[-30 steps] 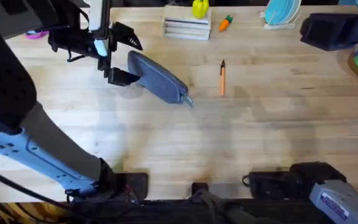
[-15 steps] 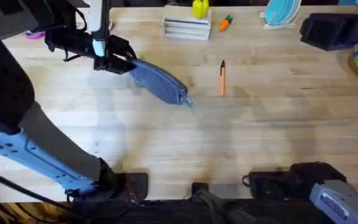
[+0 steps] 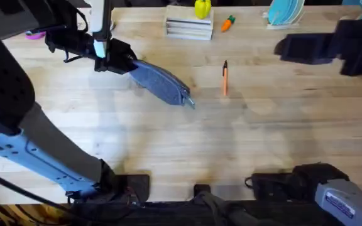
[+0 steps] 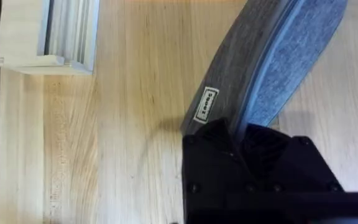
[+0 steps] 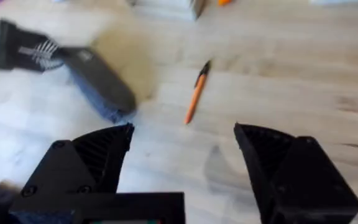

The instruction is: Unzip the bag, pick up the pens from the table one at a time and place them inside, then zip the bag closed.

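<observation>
While the left gripper (image 3: 119,63) is clamped on the back end of the bag (image 3: 161,82), the zipper pull end points diagonally away toward mid-surface, so the free right gripper (image 5: 182,155), fingers spread wide and empty, looks like the one to work the zip. Bag is soft grey-blue fabric, long and flattish; the pen (image 3: 225,79) is a thin rigid orange stick lying on the pale wood surface (image 3: 231,144) just beside the pull end, nearer the right arm.

left arm: reaches from its base far forward | left tool (image 3: 119,63): fingers clamped on the bag (image 3: 160,82), at its end | right tool (image 5: 182,155): fingers spread wide, raised above counter (image 3: 263,138), right of the bag
</observation>
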Available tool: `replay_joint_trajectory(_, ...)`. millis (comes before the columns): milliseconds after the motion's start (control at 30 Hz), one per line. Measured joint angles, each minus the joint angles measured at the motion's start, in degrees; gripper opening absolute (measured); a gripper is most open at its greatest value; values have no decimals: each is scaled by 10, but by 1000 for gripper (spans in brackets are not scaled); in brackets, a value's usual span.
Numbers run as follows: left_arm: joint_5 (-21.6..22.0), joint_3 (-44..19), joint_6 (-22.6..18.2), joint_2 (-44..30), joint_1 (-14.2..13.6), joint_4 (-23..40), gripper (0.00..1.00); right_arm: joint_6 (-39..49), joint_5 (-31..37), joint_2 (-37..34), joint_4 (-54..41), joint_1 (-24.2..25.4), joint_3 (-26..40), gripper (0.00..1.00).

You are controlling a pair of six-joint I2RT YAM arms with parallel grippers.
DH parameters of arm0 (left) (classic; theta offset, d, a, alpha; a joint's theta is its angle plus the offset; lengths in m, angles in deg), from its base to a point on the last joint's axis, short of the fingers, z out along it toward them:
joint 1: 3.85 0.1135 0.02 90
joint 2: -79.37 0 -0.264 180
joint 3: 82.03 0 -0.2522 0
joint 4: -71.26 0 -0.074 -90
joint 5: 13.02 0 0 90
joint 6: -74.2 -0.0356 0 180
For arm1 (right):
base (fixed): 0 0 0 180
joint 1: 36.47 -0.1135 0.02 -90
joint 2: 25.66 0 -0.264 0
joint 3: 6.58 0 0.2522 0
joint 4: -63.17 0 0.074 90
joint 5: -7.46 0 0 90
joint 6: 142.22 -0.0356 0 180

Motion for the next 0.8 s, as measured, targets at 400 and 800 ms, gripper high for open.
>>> replay_joint_trajectory(400, 0, 0, 0, 0, 0, 0, 43, -10, -55, -151, 15, -170, -1, 998)
replay_joint_trajectory(800, 0, 0, 0, 0, 0, 0, 42, -16, -74, -282, 40, -240, -1, 998)
